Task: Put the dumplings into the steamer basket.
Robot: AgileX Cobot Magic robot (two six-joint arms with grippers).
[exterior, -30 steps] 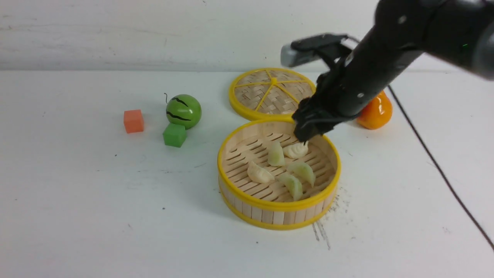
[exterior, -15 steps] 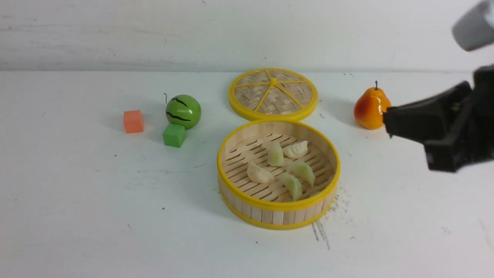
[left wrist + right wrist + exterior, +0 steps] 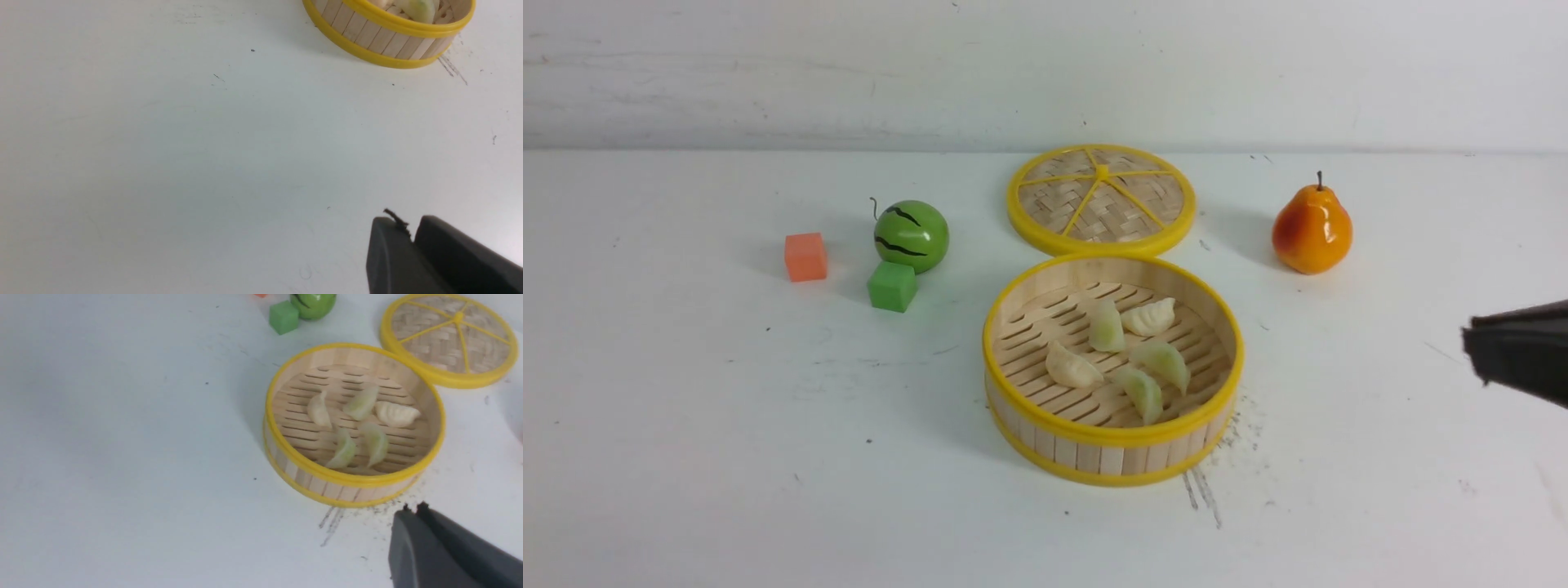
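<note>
White and lightly scuffed, the surface runs back to a pale wall. Near its middle stands a round, shallow bamboo steamer basket with yellow rims and a slatted floor. All five small crescent-shaped dumplings, cream-white to pale green with pleated edges, lie inside it, clustered near the centre of the floor. Just behind the basket lies a flat woven bamboo lid with a yellow rim and yellow spokes. To the left sit a green striped toy watermelon, a green cube just in front of it, and an orange cube further left. An orange toy pear stands to the right. The right gripper hangs at the right edge, away from the basket, its dark fingers pressed together and empty. The left gripper hovers over bare surface, fingers nearly together, holding nothing.
</note>
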